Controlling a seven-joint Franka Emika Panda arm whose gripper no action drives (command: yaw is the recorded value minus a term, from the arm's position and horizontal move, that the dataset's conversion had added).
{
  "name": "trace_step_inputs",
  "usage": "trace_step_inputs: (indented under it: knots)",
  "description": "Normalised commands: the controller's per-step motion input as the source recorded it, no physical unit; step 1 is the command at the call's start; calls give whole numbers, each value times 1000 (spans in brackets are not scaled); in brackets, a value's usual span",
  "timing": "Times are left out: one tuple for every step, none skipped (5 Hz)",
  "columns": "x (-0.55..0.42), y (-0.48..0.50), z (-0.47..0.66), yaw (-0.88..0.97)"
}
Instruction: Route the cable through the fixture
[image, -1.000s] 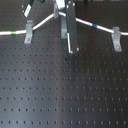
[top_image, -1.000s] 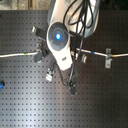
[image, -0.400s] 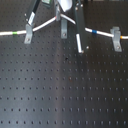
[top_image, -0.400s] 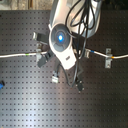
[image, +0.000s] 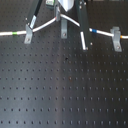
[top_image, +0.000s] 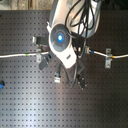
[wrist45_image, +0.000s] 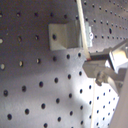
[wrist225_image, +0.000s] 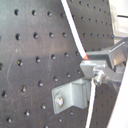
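The white cable runs across the board, with a green band near the first exterior view's left and a blue band toward its right. It passes the left fixture clip and reaches the right clip. Between them it rises in a peak over the middle clip. My gripper is shut on the cable just right of that peak. In both wrist views the cable runs between my pinched fingertips, close to a grey clip.
The black perforated board fills both exterior views. In the second exterior view the arm body with its blue light hides the gripper and middle cable section. Two black struts hang beside the gripper. A small blue item lies at the second exterior view's left edge.
The gripper has drifted toward the first exterior view's right with the cable still pinched. The raised peak of the cable stayed over the middle clip.
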Motion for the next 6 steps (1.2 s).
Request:
trace_step_inputs:
  knots:
    - [-192, -91, 325, -60]
    - [-145, -14, 328, -137]
    - [-84, -65, 285, -174]
    - [-174, -37, 211, -68]
    - [-225, -24, 153, -23]
    - [-350, -21, 166, -34]
